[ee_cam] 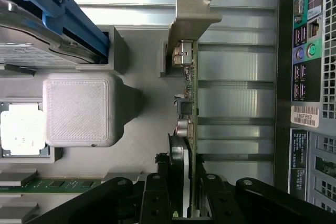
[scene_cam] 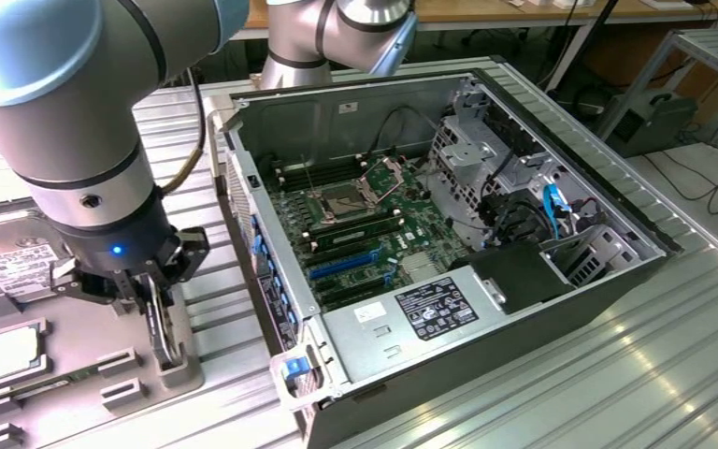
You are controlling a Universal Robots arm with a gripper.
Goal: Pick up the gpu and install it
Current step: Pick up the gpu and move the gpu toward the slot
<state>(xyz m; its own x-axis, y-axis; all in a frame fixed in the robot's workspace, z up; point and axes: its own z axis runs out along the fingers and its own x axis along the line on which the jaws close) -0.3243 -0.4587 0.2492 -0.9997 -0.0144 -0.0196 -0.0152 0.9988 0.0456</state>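
Note:
The gpu (scene_cam: 161,329) stands edge-on as a thin dark slab in a slot of the grey parts holder (scene_cam: 85,374), at the exterior view's left beside the computer case. My gripper (scene_cam: 150,301) points straight down over it. In the wrist view the gpu (ee_cam: 190,103) is a thin green board with a silver end bracket (ee_cam: 190,17) at its far end. My gripper (ee_cam: 185,205) is shut on the gpu, one dark finger (ee_cam: 156,198) on each face of the card. The card's lower edge still sits at the holder's slot.
The open computer case (scene_cam: 609,281) lies beside the holder, showing its motherboard (scene_cam: 372,224) with blue expansion slots (scene_cam: 340,267). On the holder are a silver hard drive (scene_cam: 16,267), a processor (scene_cam: 10,351) and a memory stick (ee_cam: 52,184). The case's rear ports (ee_cam: 310,51) are close by.

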